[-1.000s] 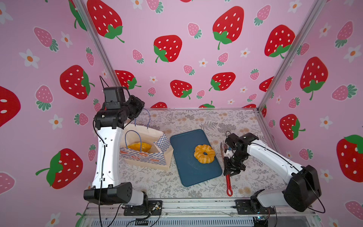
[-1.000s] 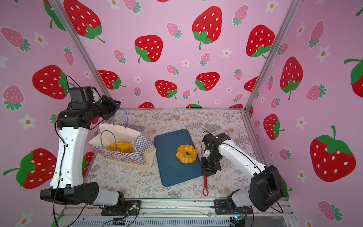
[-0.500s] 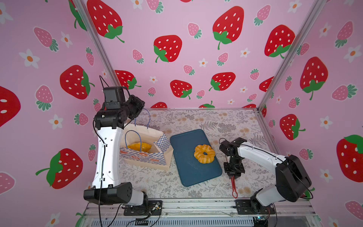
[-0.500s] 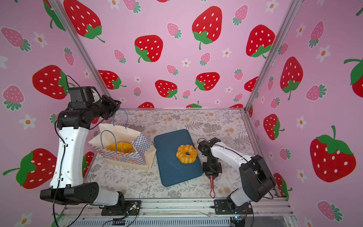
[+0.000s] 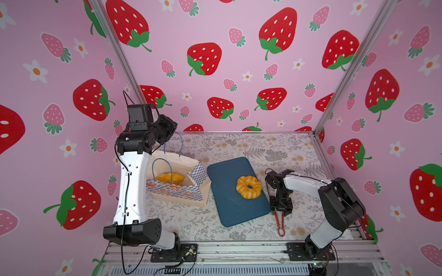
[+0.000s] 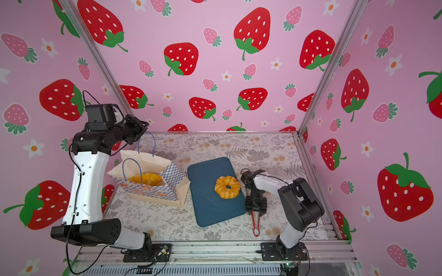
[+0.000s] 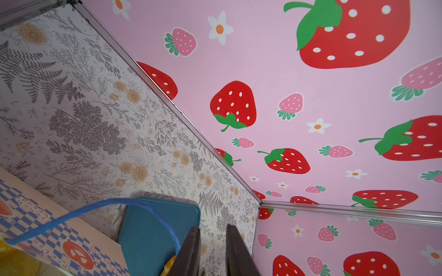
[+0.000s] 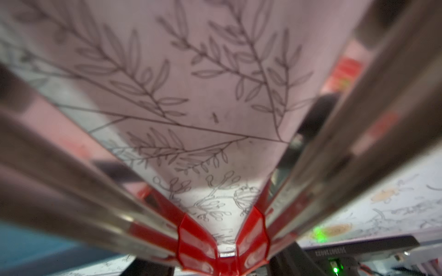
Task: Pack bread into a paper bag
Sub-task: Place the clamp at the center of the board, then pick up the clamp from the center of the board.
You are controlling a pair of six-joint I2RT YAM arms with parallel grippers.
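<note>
Floral-print tabletop — glossy twisted ring.

On the table, the paper bag sits at the left with bread inside; just right of it lies a tray carrying a twisted ring, and my right gripper holds tongs off the tray's right edge, toward the front.
</note>
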